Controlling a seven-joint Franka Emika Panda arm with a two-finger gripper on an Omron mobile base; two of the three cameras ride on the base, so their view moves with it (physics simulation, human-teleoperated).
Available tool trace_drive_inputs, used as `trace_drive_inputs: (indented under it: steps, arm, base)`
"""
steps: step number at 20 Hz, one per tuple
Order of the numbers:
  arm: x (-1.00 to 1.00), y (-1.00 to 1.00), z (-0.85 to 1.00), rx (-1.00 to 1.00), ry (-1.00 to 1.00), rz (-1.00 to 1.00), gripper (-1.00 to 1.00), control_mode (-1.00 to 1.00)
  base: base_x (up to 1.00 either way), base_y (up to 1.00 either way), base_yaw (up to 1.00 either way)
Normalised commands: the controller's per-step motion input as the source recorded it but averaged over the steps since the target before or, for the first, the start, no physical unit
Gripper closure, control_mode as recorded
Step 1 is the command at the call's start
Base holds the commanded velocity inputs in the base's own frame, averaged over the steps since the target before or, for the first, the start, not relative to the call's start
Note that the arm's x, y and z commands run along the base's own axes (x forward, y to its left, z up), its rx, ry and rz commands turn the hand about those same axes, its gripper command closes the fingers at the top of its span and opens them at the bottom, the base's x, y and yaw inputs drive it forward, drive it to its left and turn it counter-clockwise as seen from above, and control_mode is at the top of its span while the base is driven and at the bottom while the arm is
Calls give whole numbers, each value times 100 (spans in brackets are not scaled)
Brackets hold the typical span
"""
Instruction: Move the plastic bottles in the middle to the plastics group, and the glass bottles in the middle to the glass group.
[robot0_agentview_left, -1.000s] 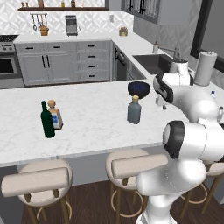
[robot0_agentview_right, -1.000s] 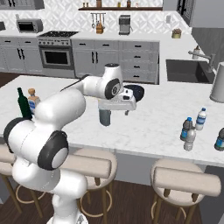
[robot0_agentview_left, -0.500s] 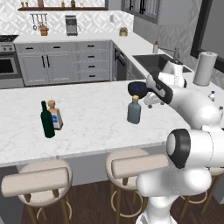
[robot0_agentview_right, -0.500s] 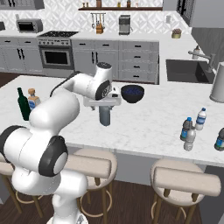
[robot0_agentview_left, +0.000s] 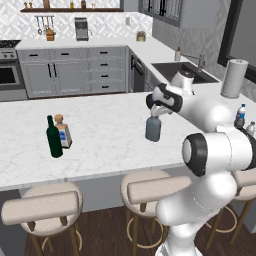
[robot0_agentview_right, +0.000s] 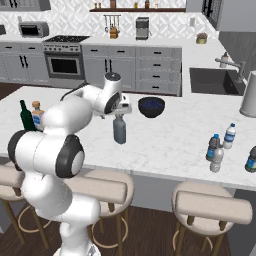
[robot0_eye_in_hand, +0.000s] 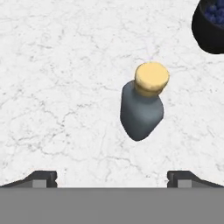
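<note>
Standing upright near the middle of the white marble bench (robot0_agentview_left: 100, 125), the squat grey glass bottle (robot0_agentview_left: 153, 128) with its tan stopper (robot0_eye_in_hand: 151, 77) is sitting directly under the robot's gripper (robot0_agentview_right: 119, 108). The gripper is hovering just above the stopper with its jaws spread wide and holding nothing; in the hand view the two dark fingertips (robot0_eye_in_hand: 41, 178) are sitting far apart, well clear of the bottle. A dark bowl (robot0_agentview_right: 151, 106) is resting on the bench just beyond the bottle. At one end of the bench a dark green wine bottle (robot0_agentview_left: 53, 137) and a clear corked bottle (robot0_agentview_left: 62, 131) are standing side by side. At the other end, small plastic bottles (robot0_agentview_right: 216, 152) are clustered together, near a paper towel roll (robot0_agentview_left: 234, 78).
</note>
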Motion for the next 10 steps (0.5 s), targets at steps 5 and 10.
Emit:
trace_drive_inputs:
  steps: [5, 10]
  arm:
    - [64, 12, -5, 0, 3, 0, -100, -100]
    - [52, 0, -17, -5, 0, 0, -100, -100]
  base:
    - [0, 0, 0]
    - [0, 0, 0]
